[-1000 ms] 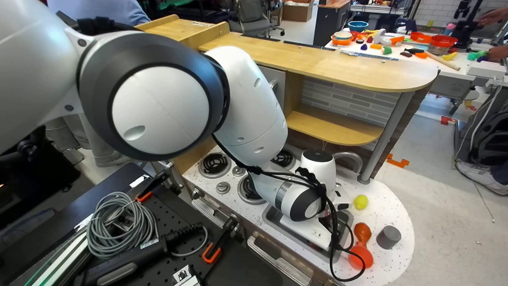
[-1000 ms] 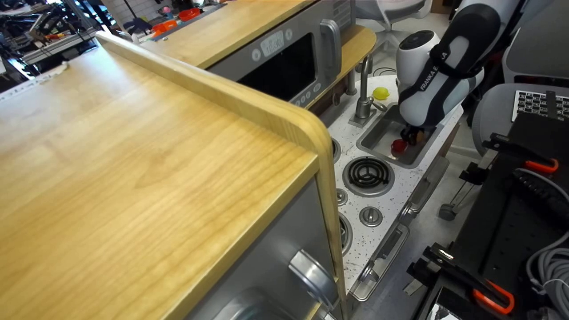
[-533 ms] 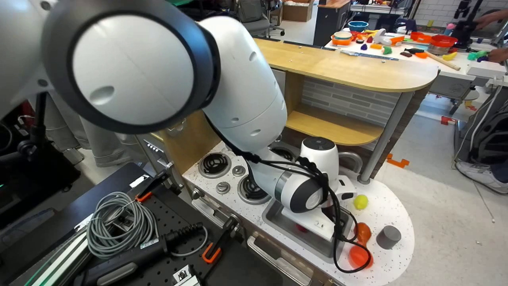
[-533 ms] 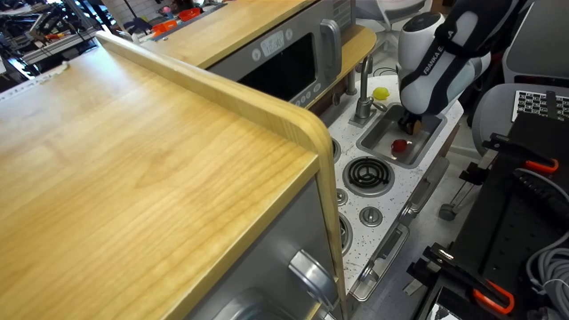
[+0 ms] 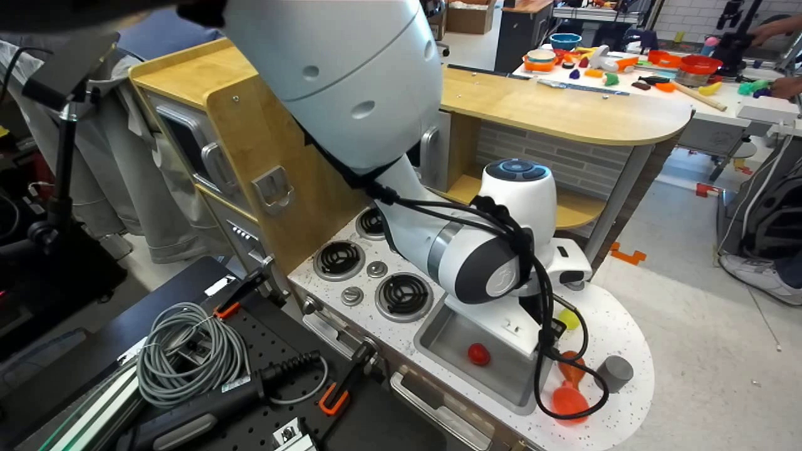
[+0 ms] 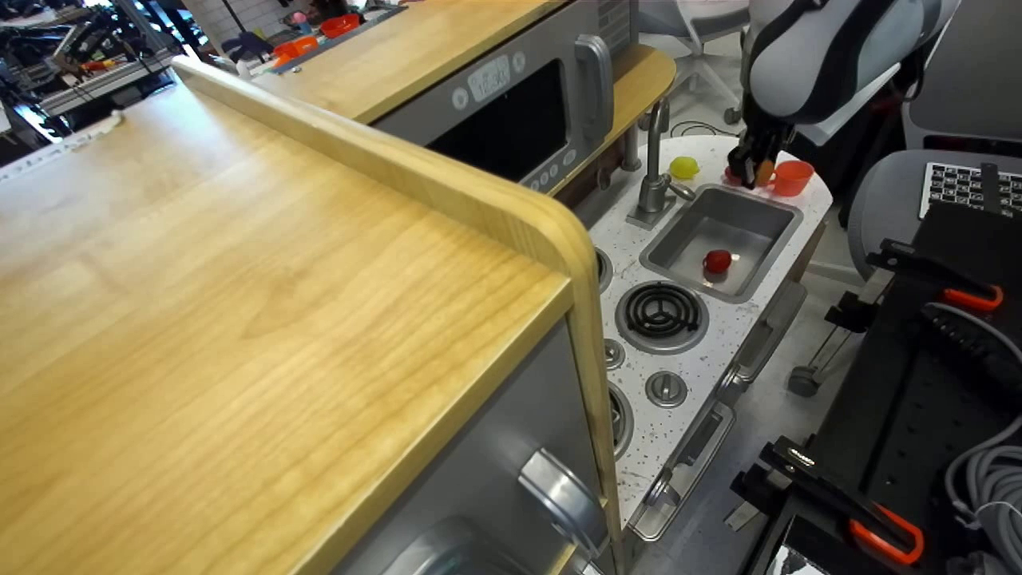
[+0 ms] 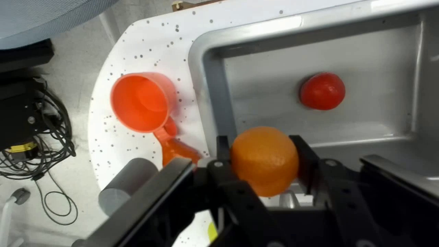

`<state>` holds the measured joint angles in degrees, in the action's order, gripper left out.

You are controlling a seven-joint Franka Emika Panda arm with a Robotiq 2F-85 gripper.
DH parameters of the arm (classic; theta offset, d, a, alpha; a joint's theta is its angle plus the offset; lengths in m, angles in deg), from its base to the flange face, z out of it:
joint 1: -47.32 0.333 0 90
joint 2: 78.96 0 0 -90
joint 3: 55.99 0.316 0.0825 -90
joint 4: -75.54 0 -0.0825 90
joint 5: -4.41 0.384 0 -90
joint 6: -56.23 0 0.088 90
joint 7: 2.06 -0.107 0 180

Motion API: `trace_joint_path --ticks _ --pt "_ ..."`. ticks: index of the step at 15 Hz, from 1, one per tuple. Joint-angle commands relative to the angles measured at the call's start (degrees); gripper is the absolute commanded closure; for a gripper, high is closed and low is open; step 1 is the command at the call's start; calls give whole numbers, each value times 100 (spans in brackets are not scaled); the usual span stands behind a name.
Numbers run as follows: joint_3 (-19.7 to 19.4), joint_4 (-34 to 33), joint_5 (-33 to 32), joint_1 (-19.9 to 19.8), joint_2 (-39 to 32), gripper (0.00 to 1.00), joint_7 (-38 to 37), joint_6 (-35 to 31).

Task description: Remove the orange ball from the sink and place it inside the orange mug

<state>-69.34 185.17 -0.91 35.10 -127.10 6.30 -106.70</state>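
In the wrist view we see the jaws clamped on the orange ball (image 7: 264, 161), pressing it from both sides. The ball is raised near the end of the sink (image 7: 267, 82) away from the black burner (image 6: 662, 317); whether it hangs over that end's rim or just past it, we cannot tell. Beyond this same end of the sink, on the speckled white worktop (image 7: 156, 48), we find the orange mug (image 6: 793, 180) standing upright, its mouth upward. Also past that end sit an orange-brown item (image 7: 175, 151), just beside the sink, and a grey cylinder (image 7: 130, 181), farther from it. Inside the sink we make out a red round thing (image 7: 323, 91), resting on its floor. The grey faucet (image 6: 654, 193) stands along the sink's long side, and a yellow lemon-shaped thing (image 6: 684, 167) lies near the sink's corner there. In an exterior view we see the arm (image 5: 376, 75) hiding part of the sink.
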Motion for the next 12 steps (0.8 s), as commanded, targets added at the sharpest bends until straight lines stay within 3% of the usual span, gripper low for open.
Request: trace_joint_path --ticks 1,7,12 --pt "-143 329 -21 -98 550 79 -184 -3" --pt "-559 126 33 -270 515 79 -627 102" --pt "-635 -118 136 -467 240 79 -957 291"
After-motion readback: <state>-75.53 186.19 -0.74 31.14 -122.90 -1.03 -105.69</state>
